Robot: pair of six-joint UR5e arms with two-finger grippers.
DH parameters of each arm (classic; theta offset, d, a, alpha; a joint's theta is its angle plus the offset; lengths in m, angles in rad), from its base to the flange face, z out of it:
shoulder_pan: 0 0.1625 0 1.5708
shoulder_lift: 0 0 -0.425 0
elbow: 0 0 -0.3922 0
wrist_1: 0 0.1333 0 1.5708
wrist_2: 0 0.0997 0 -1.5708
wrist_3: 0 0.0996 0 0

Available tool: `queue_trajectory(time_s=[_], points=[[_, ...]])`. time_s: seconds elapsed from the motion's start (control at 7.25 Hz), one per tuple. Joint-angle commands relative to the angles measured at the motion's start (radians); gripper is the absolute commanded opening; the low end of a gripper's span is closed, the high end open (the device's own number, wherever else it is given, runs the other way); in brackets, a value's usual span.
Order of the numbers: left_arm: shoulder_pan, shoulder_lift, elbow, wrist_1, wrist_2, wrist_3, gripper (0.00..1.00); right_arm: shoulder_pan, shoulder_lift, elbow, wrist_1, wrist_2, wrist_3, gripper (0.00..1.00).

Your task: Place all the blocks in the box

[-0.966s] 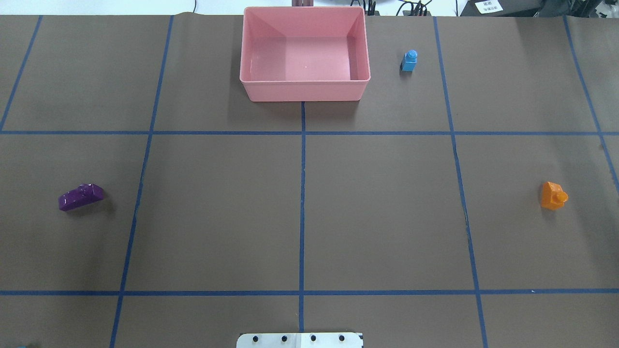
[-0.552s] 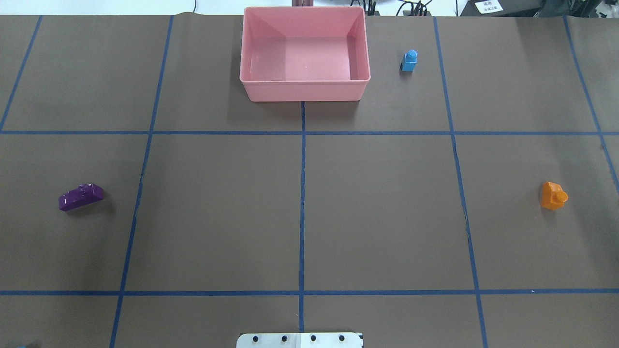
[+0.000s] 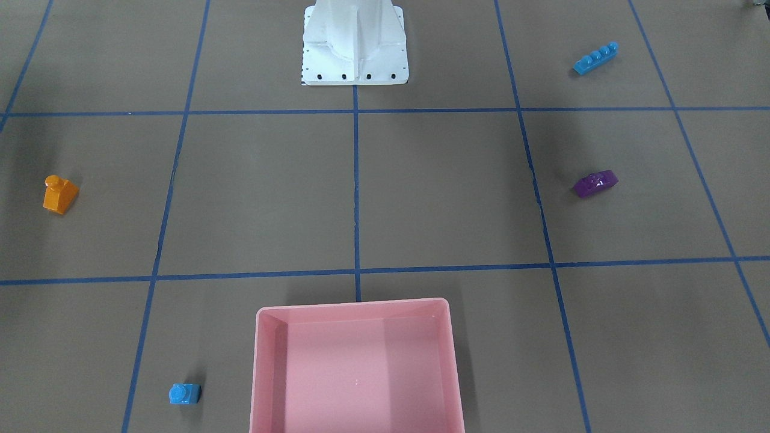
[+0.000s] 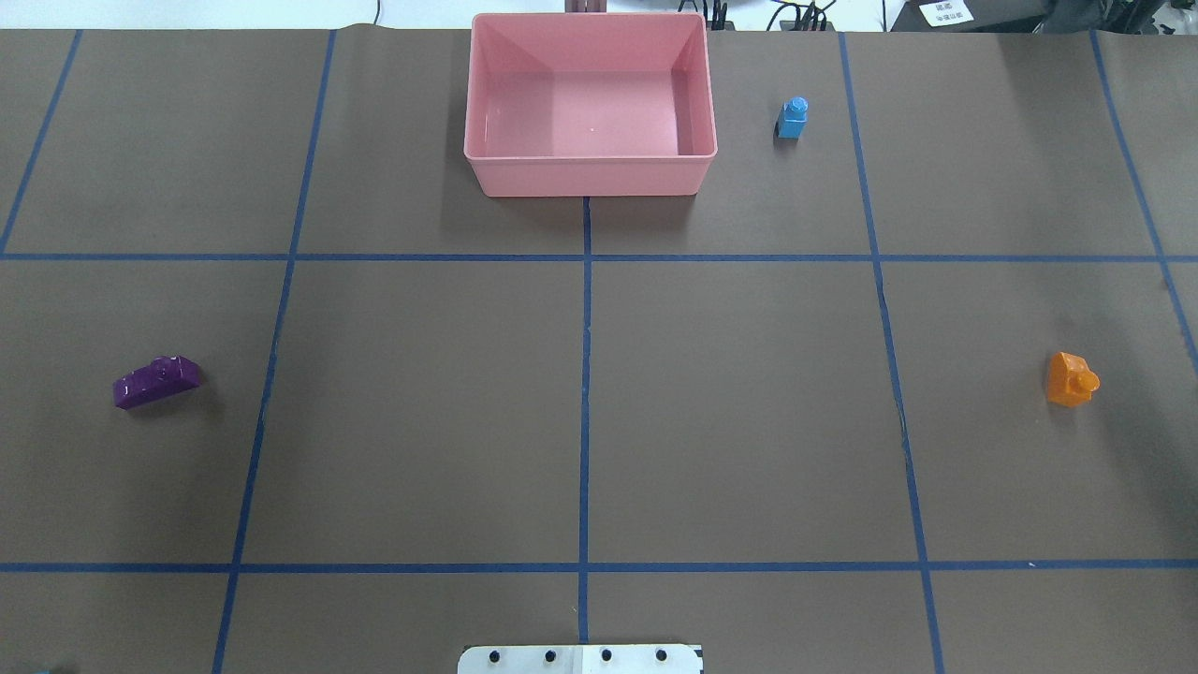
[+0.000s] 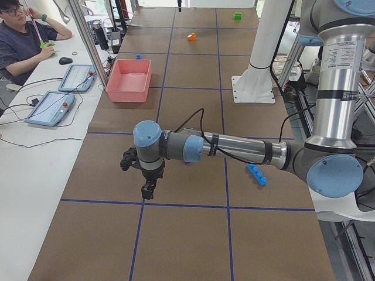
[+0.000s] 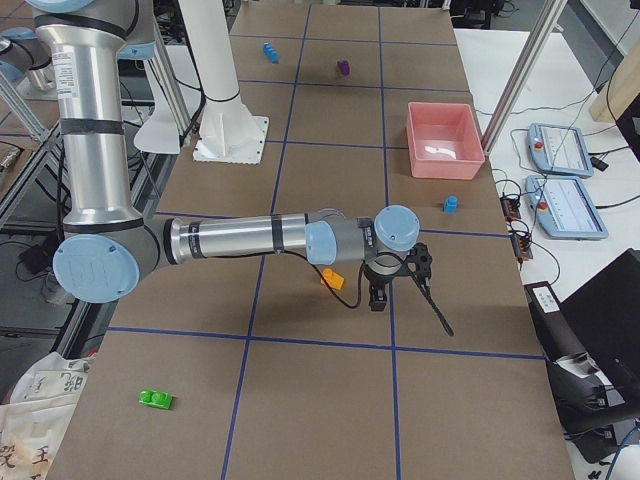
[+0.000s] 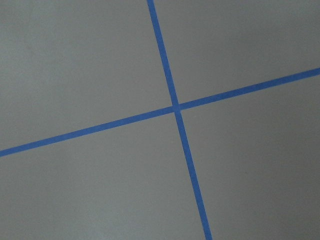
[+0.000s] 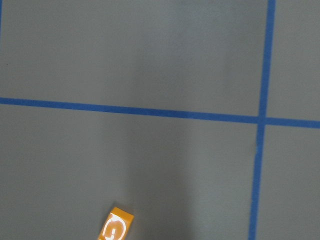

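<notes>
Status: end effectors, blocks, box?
Left end effector, right end effector: both open and empty. Shallow pink plastic box empty. Orange, purple, small blue, long blue, green studded plastic bricks all outside. No obstruction seen.

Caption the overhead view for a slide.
Empty pink box; purple block, small blue block and orange block scattered outside it.

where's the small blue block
In the overhead view the small blue block sits right of the pink box, outside it, on the robot's right.

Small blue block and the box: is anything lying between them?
Nothing: only bare brown table cover lies between the small blue block and the box, clearest in the overhead view.
</notes>
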Motion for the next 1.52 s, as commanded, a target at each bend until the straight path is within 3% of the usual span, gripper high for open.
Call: queue_trajectory(time_s=[0.0,0.28,0.55,1.1,1.24,1.38], points=[[0.0,0.012,0.002,-0.021,-0.025,0.005,1.0,-0.159,-0.058,0.007,0.247,-0.075,0.303,1.0],[0.0,0.012,0.001,-0.035,-0.026,0.002,1.0,-0.25,-0.13,0.013,0.363,-0.079,0.462,1.0],[0.0,0.012,0.002,-0.037,-0.099,0.005,1.0,-0.35,-0.138,0.015,0.372,-0.151,0.542,1.0],[0.0,0.014,-0.001,-0.037,-0.111,0.003,1.0,-0.402,-0.133,-0.007,0.362,-0.174,0.559,1.0],[0.0,0.014,-0.001,-0.037,-0.111,0.005,1.0,-0.41,-0.13,-0.013,0.36,-0.173,0.561,0.88],[0.0,0.014,-0.002,-0.037,-0.111,0.005,1.0,-0.416,-0.13,-0.013,0.354,-0.168,0.561,0.55]])
